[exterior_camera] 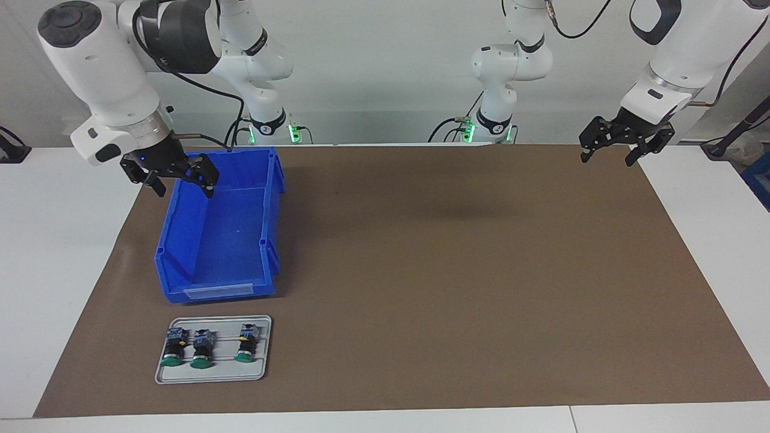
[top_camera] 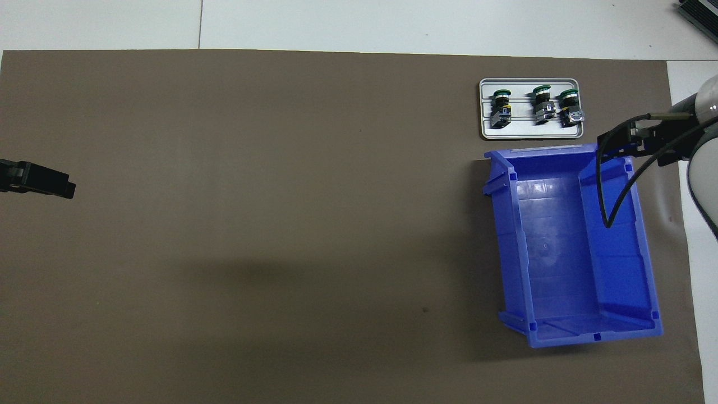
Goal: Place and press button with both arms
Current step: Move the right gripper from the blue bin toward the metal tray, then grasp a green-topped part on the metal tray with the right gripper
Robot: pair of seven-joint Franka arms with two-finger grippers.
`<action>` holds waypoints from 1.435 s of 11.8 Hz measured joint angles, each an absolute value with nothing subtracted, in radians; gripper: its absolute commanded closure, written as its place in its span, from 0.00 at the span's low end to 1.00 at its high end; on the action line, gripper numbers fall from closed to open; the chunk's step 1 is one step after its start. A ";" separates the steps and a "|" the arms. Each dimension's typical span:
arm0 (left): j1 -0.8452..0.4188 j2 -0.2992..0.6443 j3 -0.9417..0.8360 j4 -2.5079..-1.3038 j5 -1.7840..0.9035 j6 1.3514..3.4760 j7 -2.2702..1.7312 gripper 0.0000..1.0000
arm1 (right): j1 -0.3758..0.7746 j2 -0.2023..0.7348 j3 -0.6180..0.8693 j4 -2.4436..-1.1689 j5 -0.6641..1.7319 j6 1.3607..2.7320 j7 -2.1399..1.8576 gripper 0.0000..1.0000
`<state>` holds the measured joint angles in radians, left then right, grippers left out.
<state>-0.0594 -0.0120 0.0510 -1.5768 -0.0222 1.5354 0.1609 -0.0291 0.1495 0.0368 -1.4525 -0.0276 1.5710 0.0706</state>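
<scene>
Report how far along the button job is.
Nothing looks done yet. All three green-capped buttons lie on the grey tray, and the blue bin is empty. Nothing is in hand: the right gripper hangs open over the bin's edge, the left gripper waits open over the mat's side edge. Picking, placing and pressing a button all remain.

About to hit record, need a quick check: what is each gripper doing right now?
Left gripper: open, empty, raised over the table edge at its own end.
Right gripper: open, empty, over the blue bin.
</scene>
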 measured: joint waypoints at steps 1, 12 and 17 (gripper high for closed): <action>-0.059 -0.012 0.051 -1.577 -0.022 1.535 0.161 0.00 | -0.031 0.149 0.036 -1.454 -0.028 1.571 0.071 0.00; -0.059 -0.012 0.051 -1.577 -0.022 1.535 0.161 0.00 | -0.087 0.224 0.027 -1.581 -0.026 1.881 0.046 0.16; -0.059 -0.012 0.051 -1.577 -0.022 1.535 0.161 0.00 | -0.089 0.420 0.025 -1.585 -0.028 2.192 0.062 0.28</action>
